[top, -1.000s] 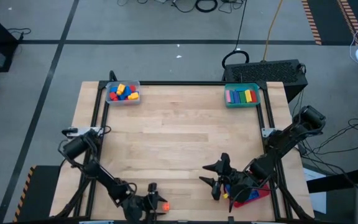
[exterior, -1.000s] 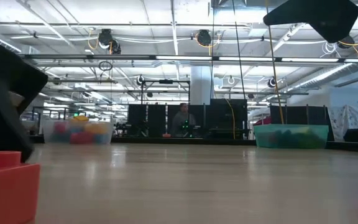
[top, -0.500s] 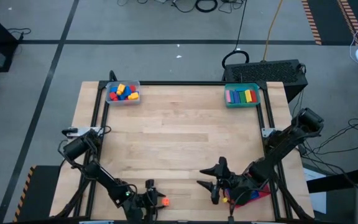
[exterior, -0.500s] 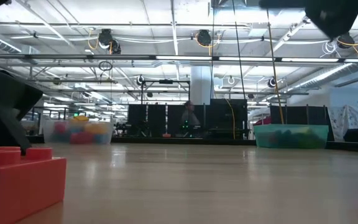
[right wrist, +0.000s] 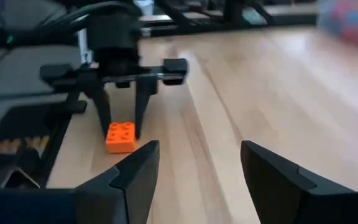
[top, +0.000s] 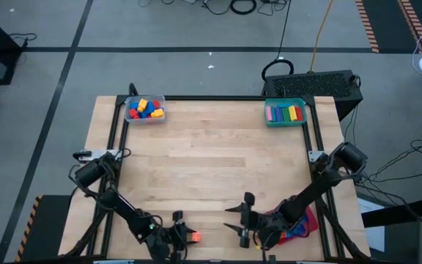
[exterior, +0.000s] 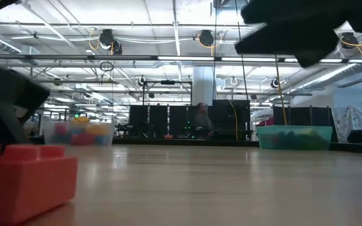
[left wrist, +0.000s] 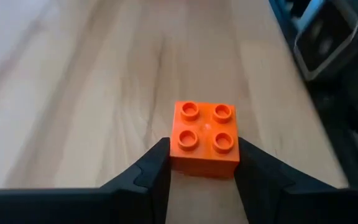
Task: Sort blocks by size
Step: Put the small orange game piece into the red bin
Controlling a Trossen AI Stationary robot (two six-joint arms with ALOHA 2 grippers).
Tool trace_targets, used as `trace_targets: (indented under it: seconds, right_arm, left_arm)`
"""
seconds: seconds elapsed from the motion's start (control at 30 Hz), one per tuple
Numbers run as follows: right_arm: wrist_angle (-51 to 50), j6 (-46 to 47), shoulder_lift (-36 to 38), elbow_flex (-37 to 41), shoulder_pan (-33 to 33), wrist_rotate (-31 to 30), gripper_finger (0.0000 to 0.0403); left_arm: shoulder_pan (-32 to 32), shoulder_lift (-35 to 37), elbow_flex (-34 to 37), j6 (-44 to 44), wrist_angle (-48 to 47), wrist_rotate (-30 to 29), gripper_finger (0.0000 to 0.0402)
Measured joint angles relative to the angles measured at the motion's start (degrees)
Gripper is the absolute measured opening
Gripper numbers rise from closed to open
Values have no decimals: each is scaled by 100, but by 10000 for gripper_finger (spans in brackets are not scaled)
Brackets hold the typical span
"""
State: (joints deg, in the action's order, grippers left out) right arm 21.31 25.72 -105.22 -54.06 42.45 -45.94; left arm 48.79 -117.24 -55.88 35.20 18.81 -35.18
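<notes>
A pale wooden bench (top: 211,169) fills the middle, black rails along its edges. At its far corners sit a clear tray (top: 144,109) and a teal tray (top: 285,112); a red tray (top: 299,226) is near. Beyond, a person (exterior: 200,117), perhaps seated, faces monitors.

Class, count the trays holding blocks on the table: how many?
3: a clear tray far left, a teal tray far right, a red tray near right, partly hidden by the right arm.

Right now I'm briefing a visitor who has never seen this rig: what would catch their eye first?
The orange brick at the table's near edge, framed by the left gripper, its fingers against both sides. Beside it the right gripper hovers open. At the far corners sit a clear tray and a teal tray of colourful blocks.
</notes>
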Motion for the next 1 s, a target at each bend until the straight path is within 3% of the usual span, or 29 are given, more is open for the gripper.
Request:
trace_targets:
  seconds: [0.2, 0.4, 0.63, 1.0]
  right_arm:
    - [168, -1996, -1, -343, -1, -47, 210]
    - [-365, -3443, -1, -874, -5, -55, 210]
    - [-1413, -3564, -1, -1197, 95, -234, 210]
    - [-1860, -3501, 3, -1217, 277, -409, 210]
  left_arm:
    - [-314, 477, -2, -317, 55, 187, 148]
    - [-850, 820, -2, -409, 260, 906, 149]
    - [-1479, 966, -2, -448, 448, 2116, 150]
    - [-2102, 1040, -2, -566, 1471, 3445, 150]
